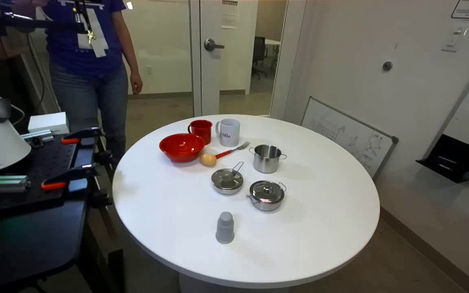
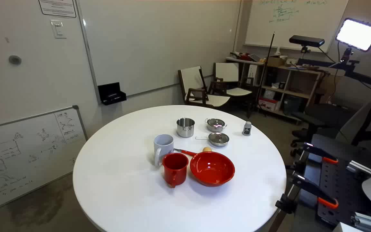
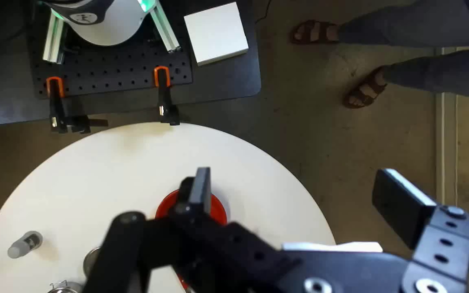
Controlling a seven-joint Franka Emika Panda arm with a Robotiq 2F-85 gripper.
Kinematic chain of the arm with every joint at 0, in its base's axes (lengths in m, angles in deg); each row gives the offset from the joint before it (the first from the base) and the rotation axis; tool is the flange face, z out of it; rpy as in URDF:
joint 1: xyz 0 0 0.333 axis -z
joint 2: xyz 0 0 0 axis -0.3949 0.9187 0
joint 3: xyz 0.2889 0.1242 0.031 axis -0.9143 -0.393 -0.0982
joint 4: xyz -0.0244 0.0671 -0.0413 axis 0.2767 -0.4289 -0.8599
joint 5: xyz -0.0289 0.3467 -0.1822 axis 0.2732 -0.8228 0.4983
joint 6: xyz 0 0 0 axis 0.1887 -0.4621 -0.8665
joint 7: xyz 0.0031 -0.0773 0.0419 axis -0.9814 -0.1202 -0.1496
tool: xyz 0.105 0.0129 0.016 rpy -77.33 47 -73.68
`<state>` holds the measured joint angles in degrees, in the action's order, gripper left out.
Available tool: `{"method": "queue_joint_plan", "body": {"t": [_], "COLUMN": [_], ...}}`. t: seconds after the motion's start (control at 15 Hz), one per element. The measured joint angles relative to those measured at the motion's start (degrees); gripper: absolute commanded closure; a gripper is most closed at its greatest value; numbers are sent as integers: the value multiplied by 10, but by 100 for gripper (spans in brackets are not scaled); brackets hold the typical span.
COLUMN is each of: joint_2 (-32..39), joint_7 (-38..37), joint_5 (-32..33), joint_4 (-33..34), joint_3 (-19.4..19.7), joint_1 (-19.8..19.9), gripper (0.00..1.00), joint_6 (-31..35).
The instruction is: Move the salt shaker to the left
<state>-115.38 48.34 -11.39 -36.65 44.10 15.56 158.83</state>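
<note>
Apart, salt shaker upright, claw spread

In both exterior views, table bright white, floor dim, bench near black. Lamp burnt out to flat white, corner around it dim; small hot glints in red bowl and on steel lids. Green glow low on robot base; small square patch above it blurred. In wrist view, soft faint shadow beside shaker; gripper dark, blurred toward frame centre, out of focus. Writing on leaning board soft, hard to read.
</note>
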Motion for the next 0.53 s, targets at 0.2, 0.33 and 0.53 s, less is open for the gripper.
{"method": "queue_joint_plan", "body": {"t": [0.2,0.33,0.53], "joint_2": [0,6,37], "joint_7": [1,16,43], "joint_5": [0,0,11], "joint_4": [-1,-6,-22], "joint_3": [0,4,20], "joint_1": [1,3,17], "gripper": [0,0,0], "joint_6": [0,2,1]}}
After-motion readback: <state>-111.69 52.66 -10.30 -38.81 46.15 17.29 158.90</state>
